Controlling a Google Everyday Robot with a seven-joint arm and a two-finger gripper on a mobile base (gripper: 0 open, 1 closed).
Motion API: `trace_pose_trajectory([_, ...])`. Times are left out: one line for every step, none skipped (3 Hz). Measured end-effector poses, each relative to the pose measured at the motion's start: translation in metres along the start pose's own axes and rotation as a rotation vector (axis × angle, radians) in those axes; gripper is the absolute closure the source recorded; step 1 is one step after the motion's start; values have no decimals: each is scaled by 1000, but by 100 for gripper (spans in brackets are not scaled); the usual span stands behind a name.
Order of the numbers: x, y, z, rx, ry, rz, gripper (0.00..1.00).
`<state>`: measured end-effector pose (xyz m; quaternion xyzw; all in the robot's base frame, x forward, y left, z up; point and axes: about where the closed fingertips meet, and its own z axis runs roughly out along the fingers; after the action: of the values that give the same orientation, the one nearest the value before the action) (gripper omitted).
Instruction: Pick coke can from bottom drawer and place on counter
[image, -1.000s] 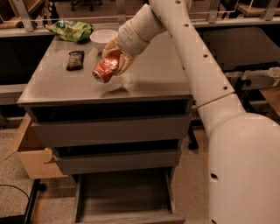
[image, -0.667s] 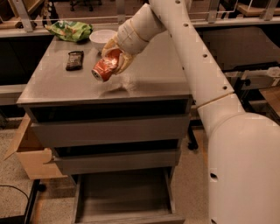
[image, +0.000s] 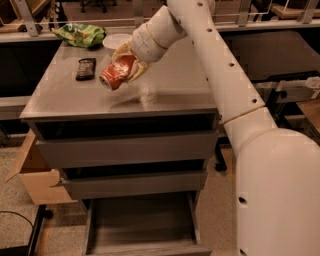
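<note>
The red coke can (image: 116, 73) with a silver end is tilted, lying almost sideways, in my gripper (image: 125, 67), which is opening around it just above the grey counter (image: 170, 85), left of its middle. The can's silver end points down to the left. The bottom drawer (image: 142, 222) stands pulled open below the two wider drawers, and its dark floor shows nothing in it.
On the counter's far left lie a green chip bag (image: 80, 34), a white bowl (image: 116, 42) and a dark snack bar (image: 85, 68). A cardboard box (image: 35, 175) stands on the floor at the left. Dark tables lie behind and to the right.
The gripper with the can has stayed almost still over the counter, but it has begun to open.
</note>
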<state>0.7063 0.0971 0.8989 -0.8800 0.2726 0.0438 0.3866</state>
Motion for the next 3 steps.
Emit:
trace_pose_trajectory([0, -2, 4, 5, -2, -1, 13])
trace_pose_trajectory([0, -3, 8, 8, -4, -2, 0])
trace_pose_trajectory([3, -3, 4, 21, 0, -2, 0])
